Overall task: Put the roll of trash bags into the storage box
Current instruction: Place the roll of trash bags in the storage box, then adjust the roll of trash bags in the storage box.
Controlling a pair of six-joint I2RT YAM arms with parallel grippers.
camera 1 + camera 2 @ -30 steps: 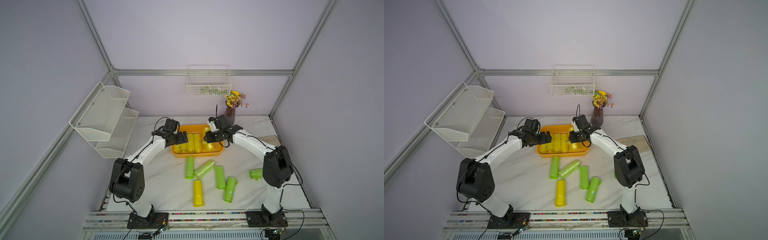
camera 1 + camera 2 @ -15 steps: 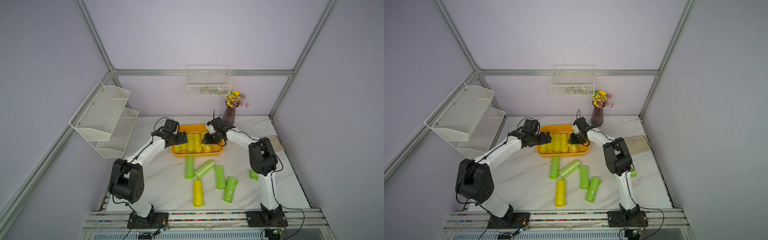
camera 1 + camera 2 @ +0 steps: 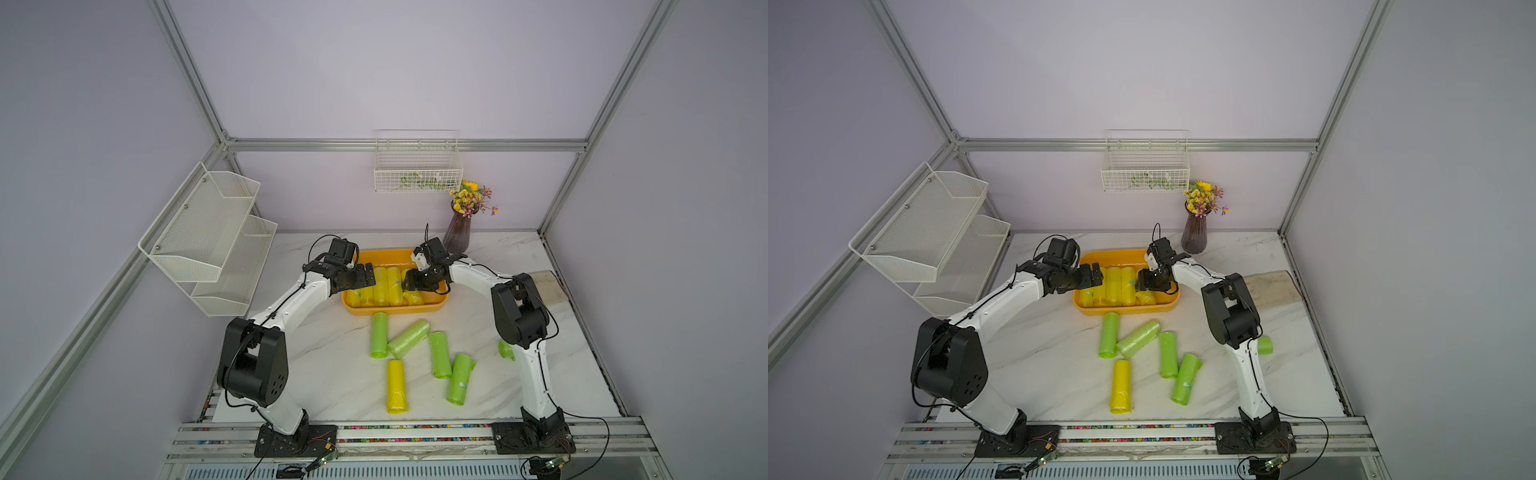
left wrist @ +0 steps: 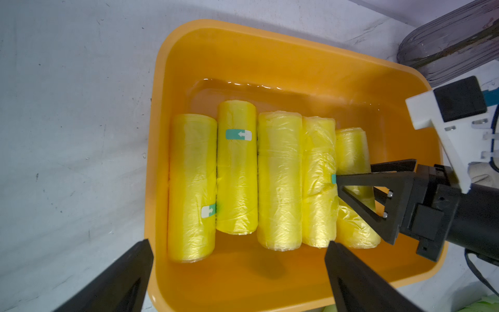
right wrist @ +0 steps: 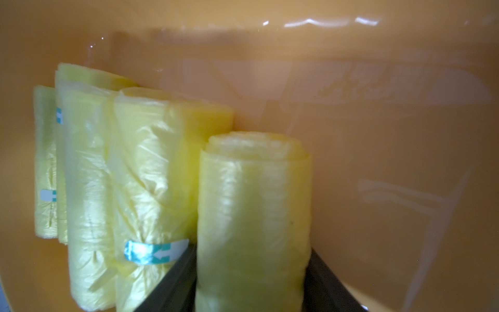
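The orange storage box (image 3: 395,311) (image 3: 1125,309) (image 4: 151,162) holds several yellow rolls side by side. My right gripper (image 3: 409,282) (image 3: 1140,284) (image 4: 353,173) (image 5: 251,250) reaches down into its right end. A yellow roll of trash bags (image 5: 253,202) (image 4: 351,151) lies on the box floor between its fingers, not pinched, and the jaws stand open. My left gripper (image 3: 368,276) (image 3: 1096,276) (image 4: 239,243) hovers wide open over the box's left end, holding nothing.
Several green rolls (image 3: 409,338) and one yellow roll (image 3: 395,386) lie loose on the marble table in front of the box. A vase of flowers (image 3: 457,235) stands behind the box. A wire basket (image 3: 417,174) and mesh shelf (image 3: 208,237) hang on the walls.
My right arm has folded in and brought the roll down into the box's right end, and its jaws have parted from it. The left arm has stayed put.
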